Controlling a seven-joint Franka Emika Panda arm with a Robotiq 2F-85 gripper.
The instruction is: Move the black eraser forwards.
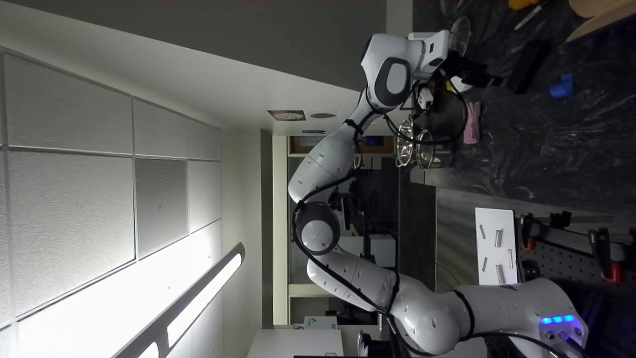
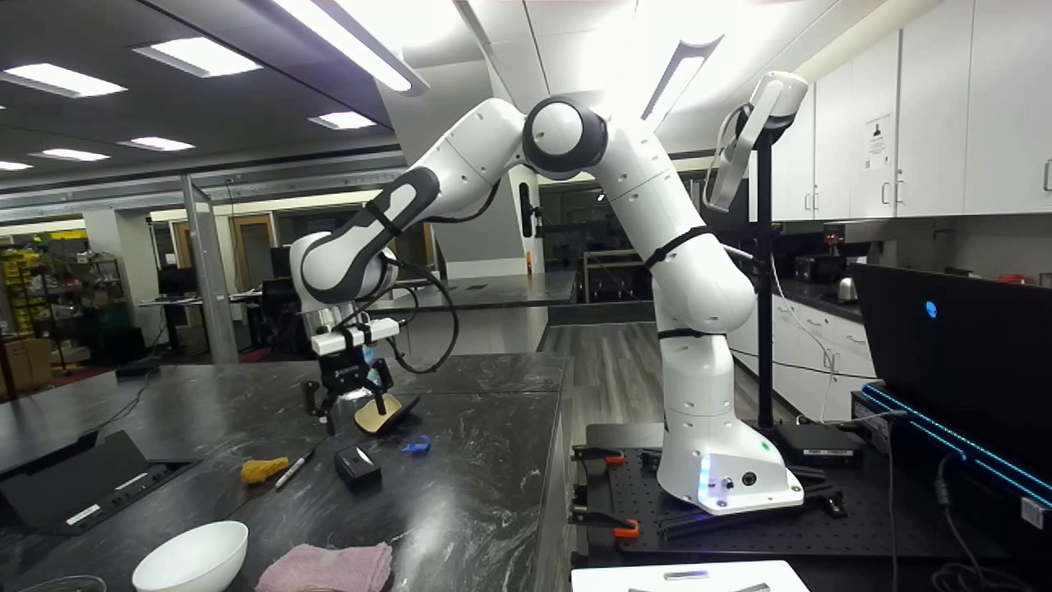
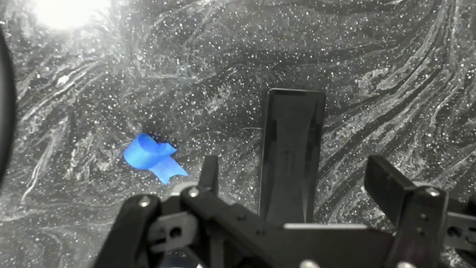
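Above the black eraser (image 3: pixel 292 141) on the dark table (image 3: pixel 208 67), a gripper (image 3: pixel 293 167) with a big wide gap between its two fingers. In an exterior view, a little blue curl (image 2: pixel 418 446) close to the right of the black eraser, a pen (image 2: pixel 294 469) and a yellow lump (image 2: pixel 263 470) to its left. Farther from it, a white bowl (image 2: pixel 193 561) and a pink cloth (image 2: pixel 329 569).

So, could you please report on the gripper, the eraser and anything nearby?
Gripper open above black eraser. Eraser on table, ungripped. Blue strip beside it, not touching, likely out of the way.
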